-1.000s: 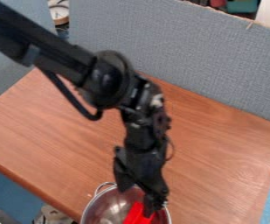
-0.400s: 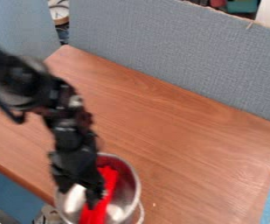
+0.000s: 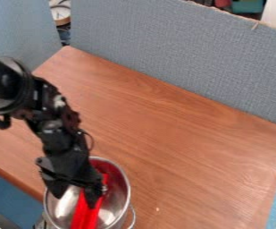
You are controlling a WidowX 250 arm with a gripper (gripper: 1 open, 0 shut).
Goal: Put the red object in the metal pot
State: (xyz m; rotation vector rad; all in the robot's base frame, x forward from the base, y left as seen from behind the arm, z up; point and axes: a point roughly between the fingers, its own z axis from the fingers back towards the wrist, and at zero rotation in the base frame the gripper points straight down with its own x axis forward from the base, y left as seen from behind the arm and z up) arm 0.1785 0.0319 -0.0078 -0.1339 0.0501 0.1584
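The metal pot [image 3: 122,190] stands at the near edge of the wooden table, low in the camera view. The red object [image 3: 87,213] lies inside it as a bright red bar, slanting from the pot's floor up towards its rim. My black gripper [image 3: 77,190] reaches down from the left, right over the pot's mouth. It is open, with one finger over the bar and the other to the left of it. Whether the fingers touch the bar I cannot tell. The gripper hides the left part of the pot.
The brown wooden table [image 3: 188,125] stretches away to the right and back. A grey-blue partition wall [image 3: 176,45] runs behind it. The table's near edge lies just beside the pot, with blue floor [image 3: 3,192] below on the left.
Arm and gripper have swung from the middle of the picture to the left. The pot with the red bar in it also shows further left. The jaws stay open.
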